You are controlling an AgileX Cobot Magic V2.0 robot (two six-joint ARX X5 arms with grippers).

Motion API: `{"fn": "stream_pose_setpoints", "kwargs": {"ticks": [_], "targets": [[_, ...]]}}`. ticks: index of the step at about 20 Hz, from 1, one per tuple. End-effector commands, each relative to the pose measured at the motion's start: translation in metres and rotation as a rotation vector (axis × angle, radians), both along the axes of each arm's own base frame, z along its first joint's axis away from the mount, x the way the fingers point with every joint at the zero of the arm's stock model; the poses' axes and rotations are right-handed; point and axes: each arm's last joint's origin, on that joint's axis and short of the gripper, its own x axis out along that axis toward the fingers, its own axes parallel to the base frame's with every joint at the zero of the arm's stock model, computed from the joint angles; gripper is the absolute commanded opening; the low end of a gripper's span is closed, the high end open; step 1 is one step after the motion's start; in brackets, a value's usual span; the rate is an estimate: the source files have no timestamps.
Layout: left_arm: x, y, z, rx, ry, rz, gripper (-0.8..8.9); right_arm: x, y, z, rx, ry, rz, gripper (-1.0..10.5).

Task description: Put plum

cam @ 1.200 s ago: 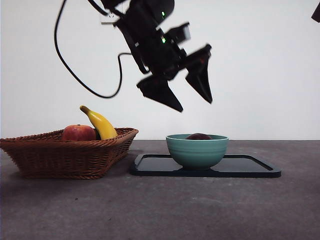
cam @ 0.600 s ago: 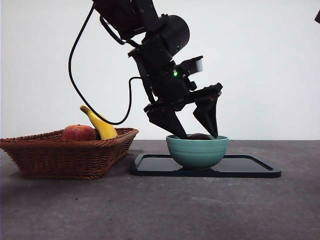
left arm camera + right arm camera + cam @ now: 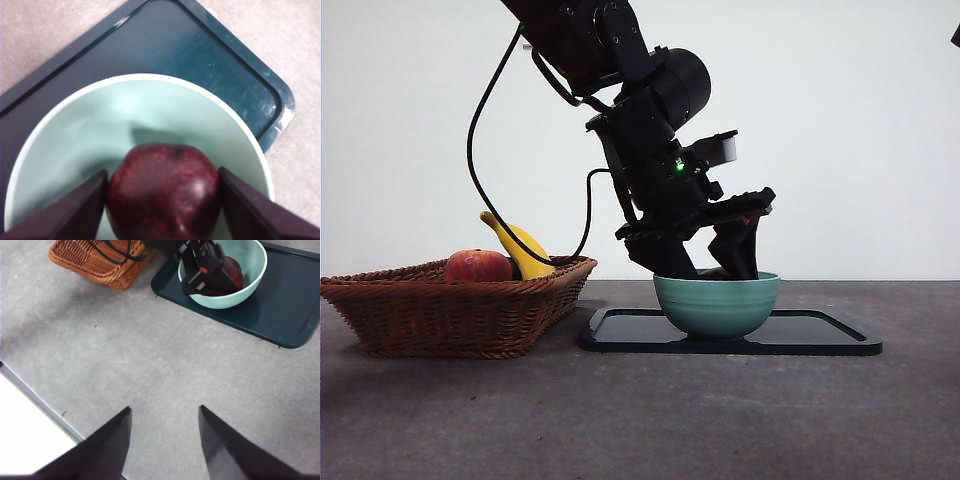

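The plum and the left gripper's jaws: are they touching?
Touching. In the left wrist view, both jaws of the left gripper press against the plum with no visible gap.

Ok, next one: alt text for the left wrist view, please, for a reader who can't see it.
The left gripper has one black jaw on each side of a glossy dark maroon plum that sits inside a pale green bowl, the jaws right against the fruit. The bowl stands on a dark teal tray on a grey table.

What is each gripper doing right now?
Left gripper: jaws either side of the plum in the bowl; grip cannot be told.
Right gripper: open, empty.
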Motion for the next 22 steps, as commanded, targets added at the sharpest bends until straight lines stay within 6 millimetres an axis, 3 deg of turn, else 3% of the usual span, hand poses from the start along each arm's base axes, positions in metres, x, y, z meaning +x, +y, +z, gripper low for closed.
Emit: {"fn": "stream_pose_setpoints", "kwargs": {"ticks": [1, 4, 7, 14, 17, 22], "targets": [[0.002, -0.008, -0.006, 0.007, -0.003, -0.014, 2.67, 0.001, 0.001, 0.001, 0.005, -0.003, 0.006, 2.1], [0.004, -0.008, 0.002, 0.002, -0.006, -0.011, 2.67, 0.001, 0.001, 0.001, 0.003, -0.003, 0.005, 2.1], [0.009, -0.009, 0.025, -0.01, -0.019, -0.004, 2.67, 0.001, 0.001, 0.001, 0.002, -0.005, 0.005, 2.1], [0.02, 0.001, 0.117, -0.077, -0.095, 0.029, 2.67, 0.001, 0.001, 0.001, 0.001, -0.006, 0.006, 2.1], [0.018, 0.019, 0.153, -0.114, -0.136, 0.06, 2.66, 0.001, 0.001, 0.001, 0.001, -0.006, 0.006, 2.1], [-0.004, 0.072, 0.217, -0.164, -0.212, 0.126, 2.66, 0.001, 0.001, 0.001, 0.001, -0.007, 0.007, 2.1]]}}
